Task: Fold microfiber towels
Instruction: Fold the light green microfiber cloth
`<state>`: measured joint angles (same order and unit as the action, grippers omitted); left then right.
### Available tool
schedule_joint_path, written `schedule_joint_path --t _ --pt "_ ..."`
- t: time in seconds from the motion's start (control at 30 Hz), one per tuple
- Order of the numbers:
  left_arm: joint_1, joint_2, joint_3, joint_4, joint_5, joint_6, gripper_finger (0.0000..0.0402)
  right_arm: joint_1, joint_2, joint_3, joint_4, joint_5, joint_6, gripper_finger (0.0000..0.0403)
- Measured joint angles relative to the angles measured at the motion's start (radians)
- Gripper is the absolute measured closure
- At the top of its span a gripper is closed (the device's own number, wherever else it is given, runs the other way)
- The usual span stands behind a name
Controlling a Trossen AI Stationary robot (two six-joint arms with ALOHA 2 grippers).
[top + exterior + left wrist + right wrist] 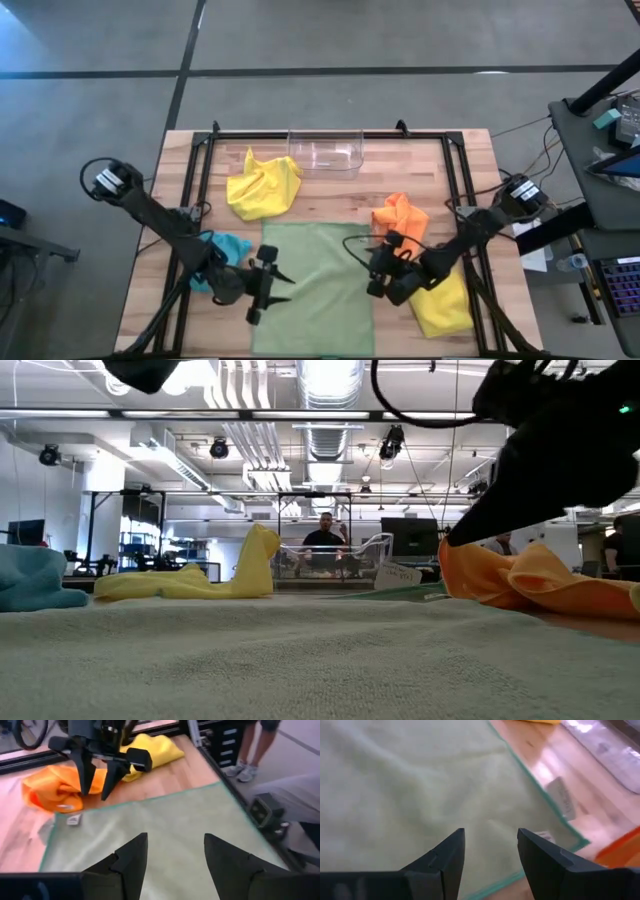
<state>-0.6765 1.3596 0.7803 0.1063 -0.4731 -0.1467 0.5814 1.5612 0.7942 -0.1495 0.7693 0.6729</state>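
Observation:
A pale green towel (315, 290) lies spread flat on the table near its front edge. My left gripper (278, 285) hovers open above its left edge, and my right gripper (372, 270) hovers open above its right edge; nothing is between either pair of fingers. In the left wrist view the green towel (150, 820) lies beyond my open left gripper (175, 855). In the right wrist view my right gripper (490, 855) is over the towel's corner (570, 840). Crumpled around it lie a yellow towel (263, 185), an orange towel (400, 215), a second yellow towel (445, 305) and a light blue towel (225, 248).
A clear plastic bin (325, 150) stands at the table's far edge, in the middle. Black rails (200, 190) run along the table's sides. A person (323, 545) stands in the room beyond the table.

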Motion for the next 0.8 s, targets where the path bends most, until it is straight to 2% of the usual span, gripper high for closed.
schedule_joint_path --t 0.33,0.53,0.8 --pt "0.052 -0.012 -0.144 0.307 0.002 0.028 0.0222 -0.029 -0.01 -0.057 -0.063 -0.02 0.05 0.0229" --pt "0.062 -0.011 -0.144 0.339 -0.008 0.026 0.0222 -0.03 -0.078 -0.156 -0.059 -0.014 0.147 0.023" --pt "0.062 -0.01 -0.145 0.353 -0.03 0.022 0.0222 -0.044 -0.246 -0.398 -0.059 -0.005 0.364 0.023"
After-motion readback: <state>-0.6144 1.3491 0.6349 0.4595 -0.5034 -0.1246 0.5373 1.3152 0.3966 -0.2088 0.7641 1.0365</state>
